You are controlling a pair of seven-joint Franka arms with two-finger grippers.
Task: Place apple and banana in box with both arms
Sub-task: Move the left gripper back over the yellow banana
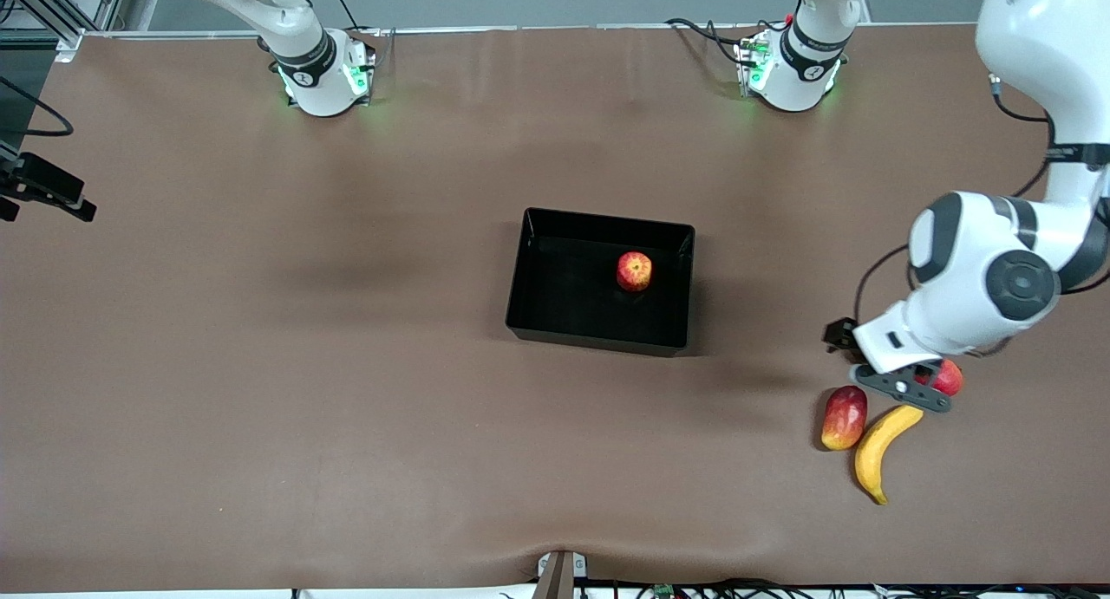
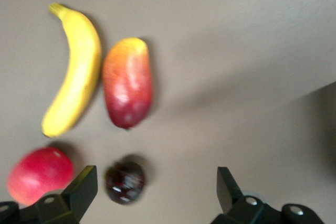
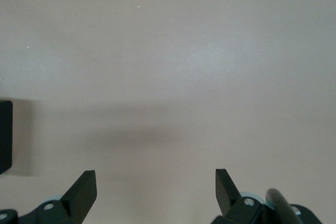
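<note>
Banana lies just past my left gripper, toward the front camera, long axis running away from my fingertips

Apple already sits in the box, so the banana is what is left, and my left gripper is the one for it: it hangs over the fruit cluster at the left arm's end of the table, jaws spread wide and holding nothing. From my left wrist the banana lies side by side with the mango, nearly touching it, with the pinkish fruit and a small dark fruit closer to my fingers. I judge I must reach over those two and turn to straddle the banana's width. My right gripper waits, open and empty, over bare table, the box edge off to one side
</note>
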